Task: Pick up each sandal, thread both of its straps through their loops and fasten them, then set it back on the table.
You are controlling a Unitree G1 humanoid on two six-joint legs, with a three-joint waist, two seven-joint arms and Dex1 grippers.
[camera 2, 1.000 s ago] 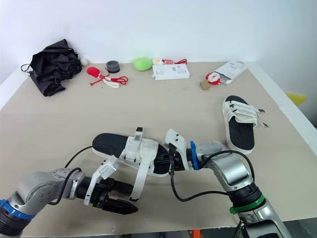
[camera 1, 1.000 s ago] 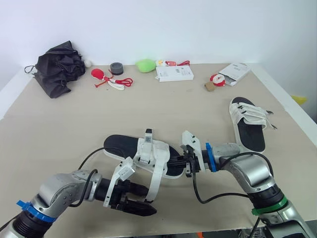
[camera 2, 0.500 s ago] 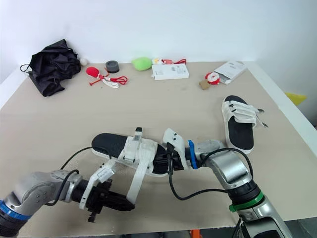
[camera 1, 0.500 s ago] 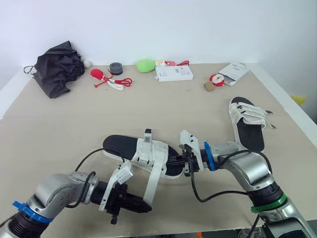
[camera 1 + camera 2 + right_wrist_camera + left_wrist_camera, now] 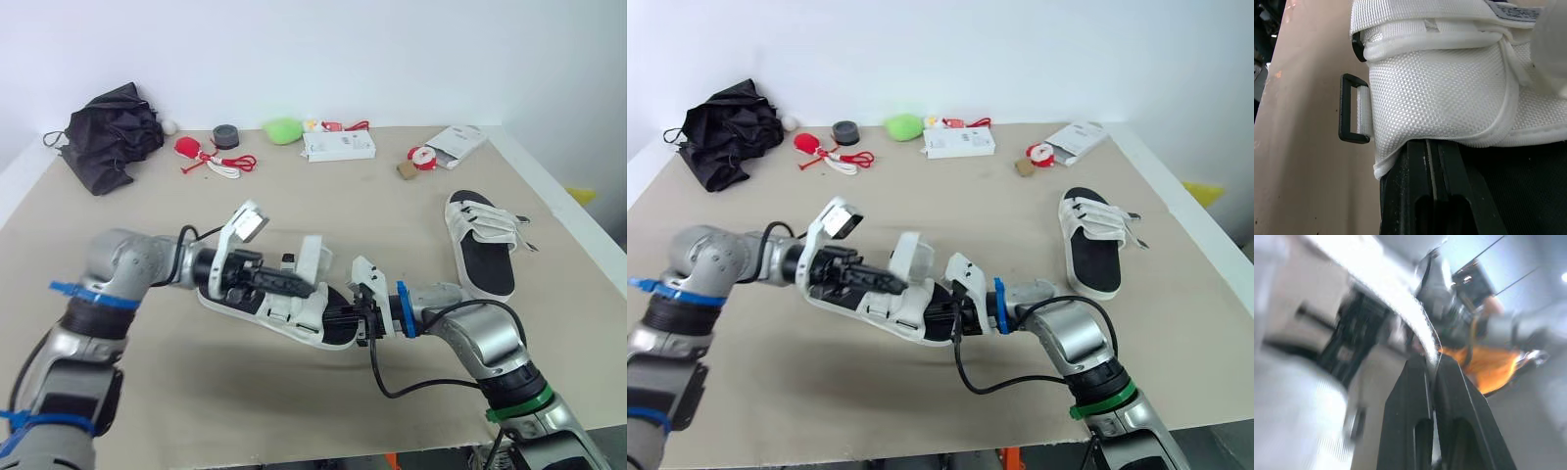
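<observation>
Black-soled white fabric sandal [image 5: 294,311] lies tilted on the beige table [image 5: 392,225], one end under the closed right gripper [image 5: 345,323], while the left gripper [image 5: 306,289], low by the near edge before, now holds its white strap [image 5: 313,257] above it.

Your two head views look forward and down over the same table [image 5: 392,215]. Your right wrist camera sits close against the sandal [image 5: 1449,88].

A sandal [image 5: 284,313] sits between my left pincer [image 5: 310,290] and right pincer [image 5: 340,319]; the other sandal [image 5: 484,253] lies on the counter [image 5: 323,201], right of both.
</observation>
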